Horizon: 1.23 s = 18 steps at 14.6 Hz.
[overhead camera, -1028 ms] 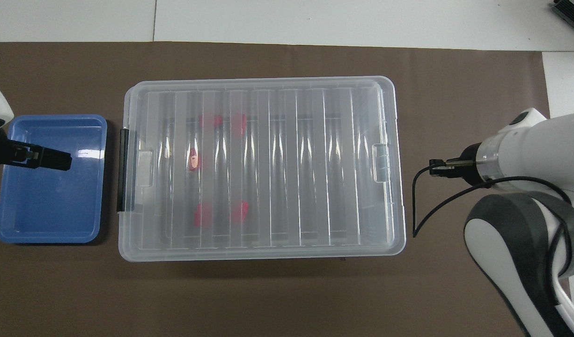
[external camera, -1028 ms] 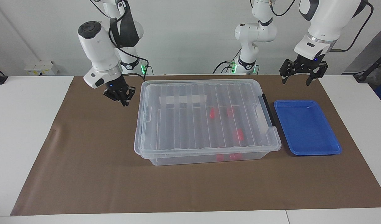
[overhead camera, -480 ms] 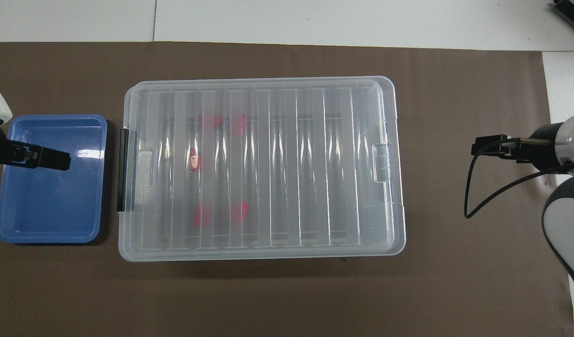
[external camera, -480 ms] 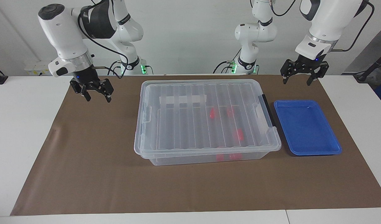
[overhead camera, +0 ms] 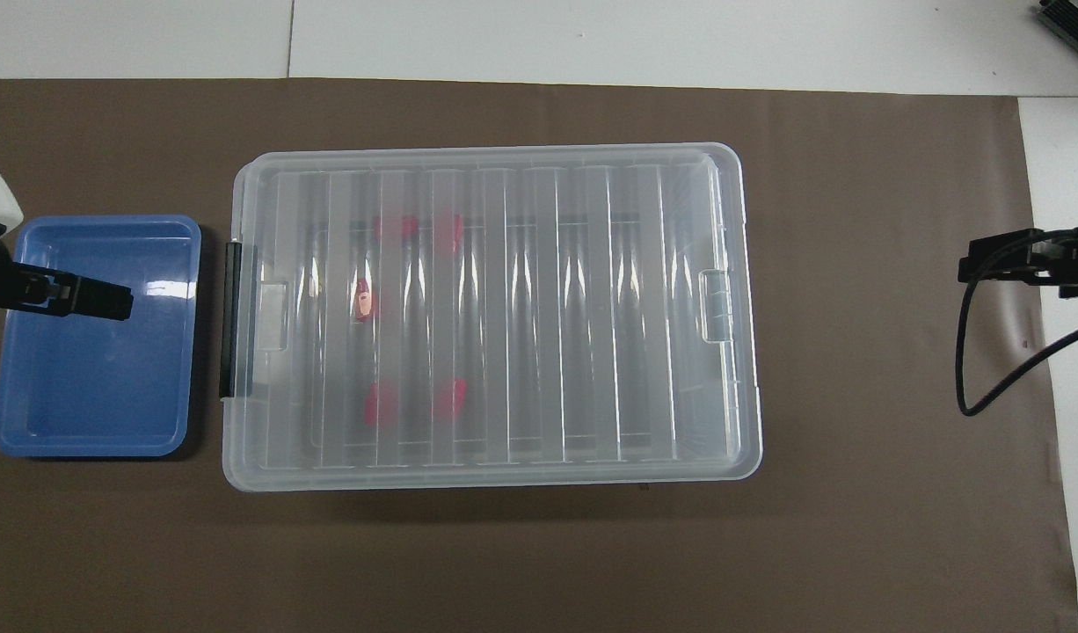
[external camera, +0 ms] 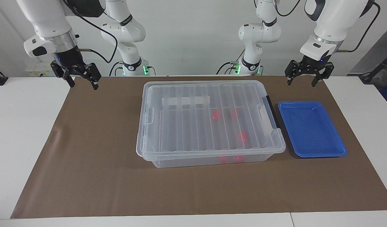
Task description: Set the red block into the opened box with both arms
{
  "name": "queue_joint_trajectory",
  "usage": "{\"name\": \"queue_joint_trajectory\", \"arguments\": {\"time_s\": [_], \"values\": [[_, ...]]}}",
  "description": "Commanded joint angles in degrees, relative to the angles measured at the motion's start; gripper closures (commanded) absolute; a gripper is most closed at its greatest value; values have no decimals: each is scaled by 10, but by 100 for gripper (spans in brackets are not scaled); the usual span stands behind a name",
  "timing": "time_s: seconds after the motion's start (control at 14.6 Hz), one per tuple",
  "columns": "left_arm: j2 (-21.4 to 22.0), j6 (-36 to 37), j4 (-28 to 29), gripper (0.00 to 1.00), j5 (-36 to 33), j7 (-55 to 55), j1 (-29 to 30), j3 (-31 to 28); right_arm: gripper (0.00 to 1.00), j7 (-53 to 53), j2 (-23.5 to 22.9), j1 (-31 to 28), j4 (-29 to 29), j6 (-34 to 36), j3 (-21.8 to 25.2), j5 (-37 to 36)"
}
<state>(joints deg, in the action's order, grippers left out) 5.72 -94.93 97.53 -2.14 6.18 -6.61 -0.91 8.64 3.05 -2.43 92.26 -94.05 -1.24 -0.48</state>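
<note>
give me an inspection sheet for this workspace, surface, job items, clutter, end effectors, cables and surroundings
Surface: brown mat on a white table.
Job's things: clear box with its ribbed lid on; red blocks inside, toward the left arm's end.
Clutter: blue tray beside the box, nothing in it.
End effectors: left end effector open, raised over the mat near the tray; right end effector open, raised over the mat's edge; neither holds anything.
Cables: black cable loops off the right arm.
Surroundings: white wall.

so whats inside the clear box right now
Five red blocks show through the ribbed lid of the clear box, toward the left arm's end. The lid blurs them, so their exact shapes cannot be made out.
</note>
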Motion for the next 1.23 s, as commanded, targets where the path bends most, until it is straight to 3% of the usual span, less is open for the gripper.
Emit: {"name": "queue_joint_trajectory", "arguments": {"time_s": [0.0, 0.41, 1.17], "values": [[5, 4, 1, 0, 4, 2, 2, -1, 3, 4, -39, -2, -67, 53, -7, -6], [5, 4, 1, 0, 4, 2, 2, 0, 1, 1, -13, 20, -34, 100, -17, -14], [5, 4, 1, 0, 4, 2, 2, -1, 0, 5, -9, 15, -25, 104, -15, -12]]}}
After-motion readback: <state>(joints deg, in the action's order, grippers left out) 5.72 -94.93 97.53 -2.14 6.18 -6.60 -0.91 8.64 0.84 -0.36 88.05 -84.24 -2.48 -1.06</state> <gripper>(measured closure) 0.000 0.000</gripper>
